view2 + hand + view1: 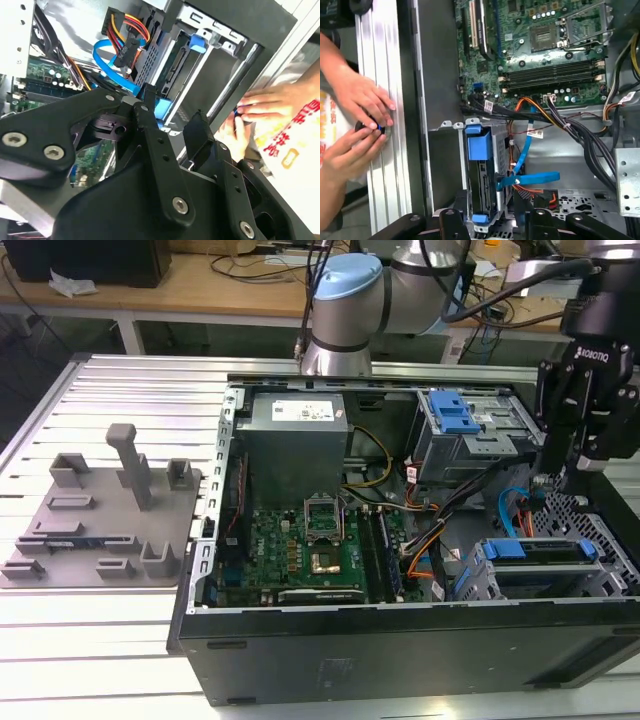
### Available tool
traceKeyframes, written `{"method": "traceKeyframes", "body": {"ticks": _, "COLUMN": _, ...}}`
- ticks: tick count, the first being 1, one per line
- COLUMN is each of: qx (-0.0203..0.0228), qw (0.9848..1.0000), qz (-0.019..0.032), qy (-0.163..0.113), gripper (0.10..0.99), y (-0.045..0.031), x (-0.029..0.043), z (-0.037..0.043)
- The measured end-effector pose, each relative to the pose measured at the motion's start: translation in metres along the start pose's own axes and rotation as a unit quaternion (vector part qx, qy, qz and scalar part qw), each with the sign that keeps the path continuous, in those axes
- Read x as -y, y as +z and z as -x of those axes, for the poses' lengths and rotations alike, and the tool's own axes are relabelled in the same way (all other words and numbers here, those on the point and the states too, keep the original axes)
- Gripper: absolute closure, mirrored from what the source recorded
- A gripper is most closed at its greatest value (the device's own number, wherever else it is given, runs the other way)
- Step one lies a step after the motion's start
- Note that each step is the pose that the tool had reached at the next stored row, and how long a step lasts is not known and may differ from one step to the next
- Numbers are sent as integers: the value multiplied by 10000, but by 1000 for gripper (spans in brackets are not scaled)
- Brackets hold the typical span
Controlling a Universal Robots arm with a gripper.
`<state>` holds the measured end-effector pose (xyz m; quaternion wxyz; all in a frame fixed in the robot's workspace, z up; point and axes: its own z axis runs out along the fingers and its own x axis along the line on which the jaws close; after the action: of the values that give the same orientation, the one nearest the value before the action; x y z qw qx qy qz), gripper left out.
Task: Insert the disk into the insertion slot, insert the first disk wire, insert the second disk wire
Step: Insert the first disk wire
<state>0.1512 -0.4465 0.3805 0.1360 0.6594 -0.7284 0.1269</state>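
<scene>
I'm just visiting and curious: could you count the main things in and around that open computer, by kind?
Robot gripper: 1
Person's hands: 2
Disk in blue carrier: 1
Power supply box: 1
Motherboard: 1
Total: 6

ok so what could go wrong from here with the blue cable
1. The first disk wire runs close to the black wire bundle; pulling it could snag there.
2. A person's hands rest just outside the case wall, not far from the open pincer; an outward swing might strike them.
</scene>
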Motion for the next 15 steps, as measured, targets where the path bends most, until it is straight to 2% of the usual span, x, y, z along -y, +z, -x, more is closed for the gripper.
{"method": "traceKeyframes", "body": {"ticks": 2, "qx": -4, "qw": 10000, "qz": 0, "qy": 29, "gripper": 584, "y": 3, "x": -3, "z": 25}}
{"method": "traceKeyframes", "body": {"ticks": 3, "qx": -22, "qw": 10000, "qz": -5, "qy": 32, "gripper": 584, "y": -2, "x": -5, "z": 49}}
{"method": "traceKeyframes", "body": {"ticks": 5, "qx": -110, "qw": 9999, "qz": -17, "qy": 35, "gripper": 584, "y": -22, "x": -11, "z": 125}}
{"method": "traceKeyframes", "body": {"ticks": 6, "qx": -196, "qw": 9998, "qz": -25, "qy": 38, "gripper": 584, "y": -44, "x": -18, "z": 203}}
{"method": "traceKeyframes", "body": {"ticks": 7, "qx": -236, "qw": 9997, "qz": -29, "qy": 39, "gripper": 584, "y": -57, "x": -19, "z": 248}}
{"method": "traceKeyframes", "body": {"ticks": 9, "qx": -290, "qw": 9996, "qz": -34, "qy": 41, "gripper": 584, "y": -78, "x": -16, "z": 333}}
{"method": "traceKeyframes", "body": {"ticks": 11, "qx": -338, "qw": 9994, "qz": -38, "qy": 42, "gripper": 584, "y": -102, "x": 4, "z": 453}}
{"method": "traceKeyframes", "body": {"ticks": 12, "qx": -344, "qw": 9994, "qz": -39, "qy": 42, "gripper": 584, "y": -98, "x": 28, "z": 477}}
{"method": "traceKeyframes", "body": {"ticks": 13, "qx": -344, "qw": 9994, "qz": -38, "qy": 45, "gripper": 584, "y": -77, "x": 85, "z": 493}}
{"method": "traceKeyframes", "body": {"ticks": 15, "qx": -345, "qw": 9994, "qz": -35, "qy": 54, "gripper": 584, "y": -57, "x": 128, "z": 505}}
